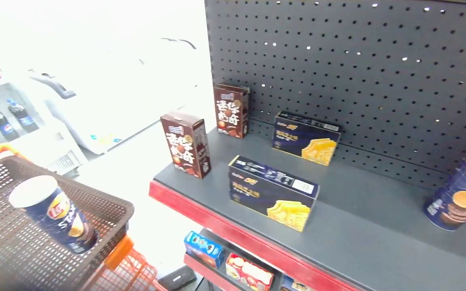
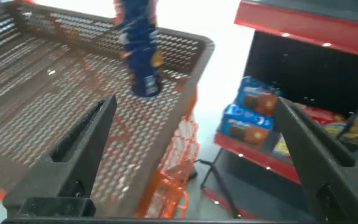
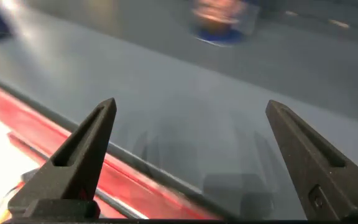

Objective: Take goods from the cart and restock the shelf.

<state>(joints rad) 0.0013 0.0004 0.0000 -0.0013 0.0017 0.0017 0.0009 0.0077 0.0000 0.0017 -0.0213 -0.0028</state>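
Surface: a grey shelf deck (image 1: 358, 242) with a red front edge (image 1: 225, 226) and a black pegboard back (image 1: 358, 60). The floor beside it is white, and a cooler holding dark bottles (image 1: 2, 125) stands against the far wall.

Stock on deck: two brown boxes (image 1: 186, 144) (image 1: 230, 111) stand upright at the left end, one behind the other. Two dark blue boxes (image 1: 271, 192) (image 1: 306, 137) lie on their long edges, with their lengths running along the shelf. One dark blue shelf can (image 1: 461, 190) stands at the right end.

Labels: the brown boxes carry white characters over a biscuit picture. The blue boxes carry yellow wafer pictures and a white barcode panel. Both cans show a round logo and a chip picture.

Task item: the cart can (image 1: 55, 214) stands on its base in the brown perforated basket (image 1: 107, 202), white lid up and long axis vertical. It is near the rim on the shelf side. The basket sits on an orange cart frame (image 1: 119, 246).

Lower shelf: a blue packet (image 1: 202, 247) and a red and white packet (image 1: 249, 275).

The left gripper (image 2: 196, 104) hangs over the basket corner with its fingers spread apart, gripping nothing and well apart from the can. The right gripper (image 3: 191, 106) is over the grey deck by the red edge, its fingers likewise apart and holding nothing.
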